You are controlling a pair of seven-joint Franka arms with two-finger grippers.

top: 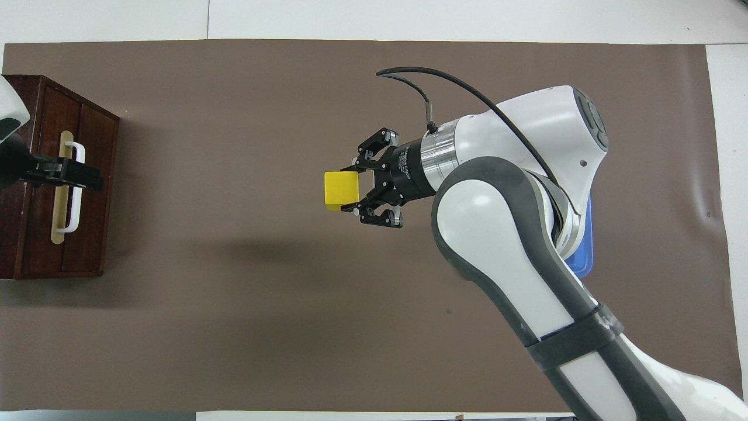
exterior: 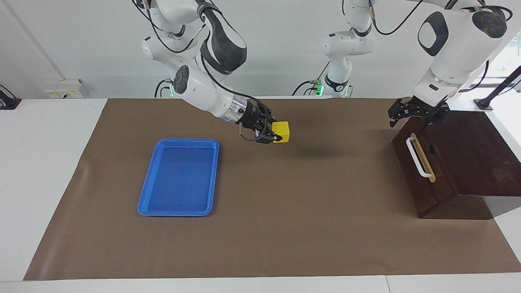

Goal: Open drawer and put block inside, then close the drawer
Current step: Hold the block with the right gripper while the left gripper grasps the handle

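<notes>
the blue tray [exterior: 178, 178] lies flat on the brown mat [exterior: 285, 228] that covers the tabletop [exterior: 49, 162], toward the right arm's end. next along, the right claw [exterior: 273, 134] hangs in the air over the bare mat in the middle of the tabletop, pointing sideways toward the drawer, its fingertips clamped on the yellow block [exterior: 281, 132], which is off the surface. at the left arm's end stands the dark wooden box [exterior: 476, 158], its drawer [exterior: 419, 175] pushed in, the white handle [exterior: 418, 157] facing the middle of the tabletop. the left claw [exterior: 411, 115] hovers over the box's top edge, above about the middle of the handle, its fingers spread wide and holding nothing.
</notes>
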